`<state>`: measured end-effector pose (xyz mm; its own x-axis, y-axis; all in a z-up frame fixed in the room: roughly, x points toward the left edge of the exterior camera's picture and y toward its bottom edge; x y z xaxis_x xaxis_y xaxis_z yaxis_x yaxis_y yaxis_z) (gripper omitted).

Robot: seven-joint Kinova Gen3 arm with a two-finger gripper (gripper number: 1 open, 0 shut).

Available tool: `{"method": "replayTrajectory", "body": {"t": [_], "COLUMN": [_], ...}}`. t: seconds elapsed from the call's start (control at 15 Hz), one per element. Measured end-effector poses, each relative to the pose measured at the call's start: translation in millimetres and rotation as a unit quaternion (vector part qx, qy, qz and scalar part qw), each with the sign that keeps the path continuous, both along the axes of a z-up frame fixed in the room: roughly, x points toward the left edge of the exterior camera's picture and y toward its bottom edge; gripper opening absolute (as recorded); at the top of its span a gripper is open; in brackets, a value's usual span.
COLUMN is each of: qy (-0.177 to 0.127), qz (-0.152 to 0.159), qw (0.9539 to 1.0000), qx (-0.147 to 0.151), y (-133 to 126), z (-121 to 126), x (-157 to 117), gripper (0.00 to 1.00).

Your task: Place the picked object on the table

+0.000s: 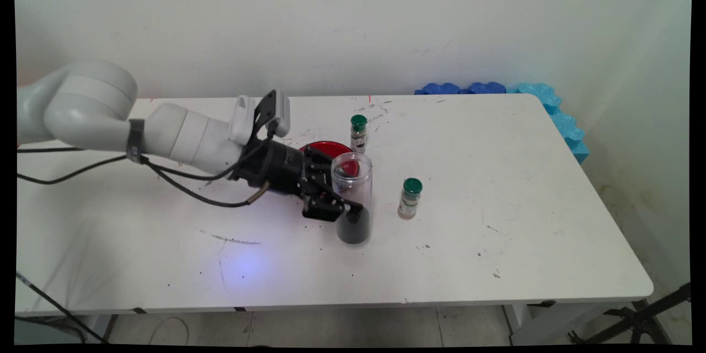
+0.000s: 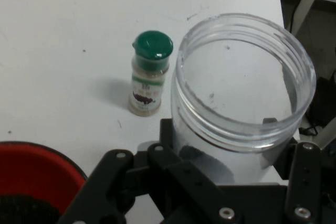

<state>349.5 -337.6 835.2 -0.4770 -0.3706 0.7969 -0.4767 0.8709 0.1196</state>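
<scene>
My gripper [image 1: 345, 194] lies low over the table, shut on a clear plastic jar [image 1: 352, 198] that stands upright with no lid. Dark material fills the jar's bottom part. In the hand view the open jar [image 2: 241, 93] sits between the fingers of my gripper [image 2: 231, 177]. A red bowl [image 1: 325, 149] rests just behind the gripper, and its rim [image 2: 31, 163] shows at the lower left, with something dark inside.
Two small spice bottles with green caps stand upright: one [image 1: 358, 133] behind the jar by the bowl, one [image 1: 410, 198] to the jar's right. A spice bottle [image 2: 149, 74] shows beyond the jar. Blue foam pieces [image 1: 551, 110] line the table's far right corner.
</scene>
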Motion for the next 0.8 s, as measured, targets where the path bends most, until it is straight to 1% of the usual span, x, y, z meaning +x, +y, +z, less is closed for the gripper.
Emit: {"method": "replayTrajectory", "body": {"t": [0.4, 0.8], "qy": [0.006, 0.010], "qz": [0.013, 0.024], "qw": [0.9997, 0.9992], "qx": [0.020, 0.029], "y": [5, 5], "z": [-22, -33], "x": [-3, -5], "gripper": [0.00, 0.00]}}
